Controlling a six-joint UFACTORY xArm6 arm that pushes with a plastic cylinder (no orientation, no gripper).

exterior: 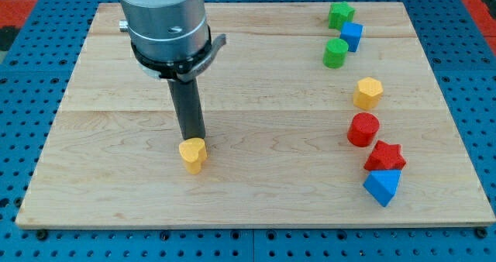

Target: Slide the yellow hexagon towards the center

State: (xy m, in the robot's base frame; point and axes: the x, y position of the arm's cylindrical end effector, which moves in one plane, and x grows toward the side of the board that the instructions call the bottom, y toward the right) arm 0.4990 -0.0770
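Observation:
The yellow hexagon (pixel 368 92) sits on the wooden board (pixel 116 138) at the view's right, below the green cylinder (pixel 335 53) and above the red cylinder (pixel 363 129). My tip (pixel 194 138) is far to its left, at the left of the board's middle. It stands just above a yellow heart-shaped block (pixel 193 154), touching or nearly touching its top edge.
A green star (pixel 340 15) and a blue block (pixel 352 36) lie at the top right. A red star (pixel 385 156) and a blue triangular block (pixel 382 186) lie at the bottom right. The arm's grey body (pixel 163 22) hangs over the top left.

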